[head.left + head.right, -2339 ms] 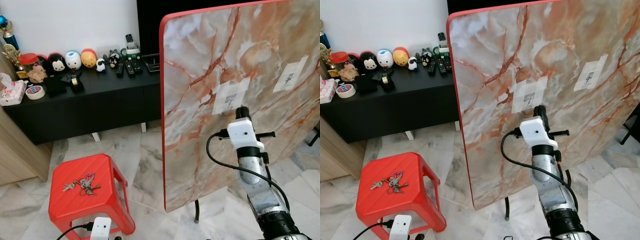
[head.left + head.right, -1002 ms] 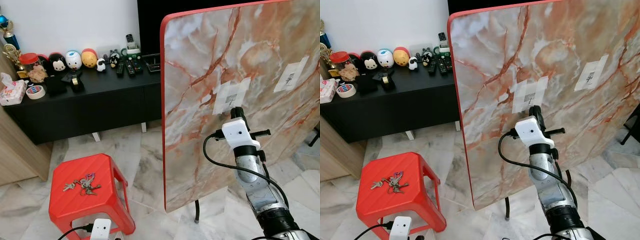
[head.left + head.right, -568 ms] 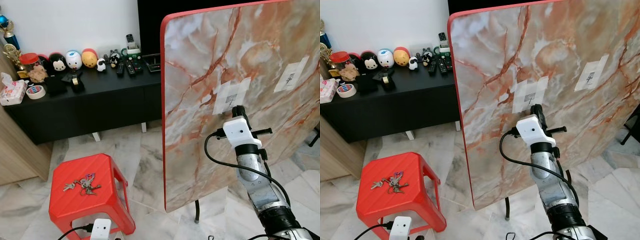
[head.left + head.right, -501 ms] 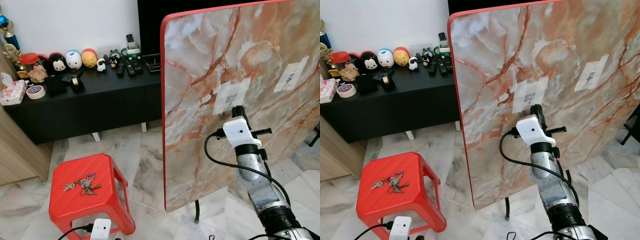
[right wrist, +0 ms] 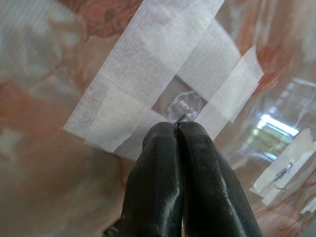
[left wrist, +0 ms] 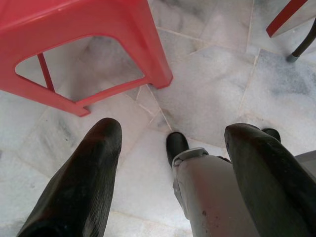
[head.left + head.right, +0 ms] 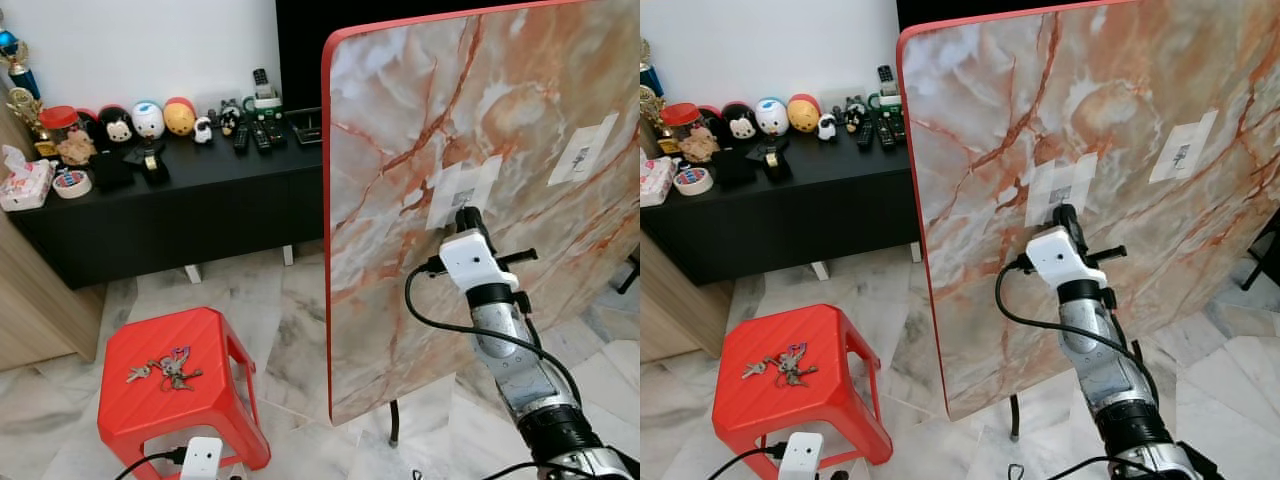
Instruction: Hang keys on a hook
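Keys (image 7: 163,369): lying in a bunch on top of red plastic stool (image 7: 205,335), low left of scene, well apart from both grippers. Not hung.

Marble-pattern tabletop (image 7: 400,120), red-edged, standing tipped up on edge at right, on thin dark legs. Two taped patches on its face: nearer hook (image 5: 181,109), clear, held under crossed strips of white tape (image 5: 133,74); second hook (image 5: 282,174) w/ own tape further along same face, twd right edge.

R gripper (image 5: 177,129): raised on silver arm, tips right at nearer hook, touching or almost – cannot tell which. Fingers (image 5: 158,163) pressed together, nearer hook's thin metal wire right at their tips – cannot tell if between them. White camera block (image 7: 466,256) on wrist, black cable looping down below it.

L gripper (image 6: 170,140): hanging low by stool, pointing at marble floor (image 6: 207,89). Fingers (image 6: 89,168) spread wide, empty. One stool leg (image 6: 155,54) and cross-rail just ahead of tips. Robot's own leg and foot seen between fingers.

Background: black low cabinet (image 7: 170,215) along white wall, carrying row of round toy figures (image 7: 148,119), remotes (image 7: 250,135), tape rolls, tissue pack, jar. Trophy at far left corner. Wooden panel at left edge.
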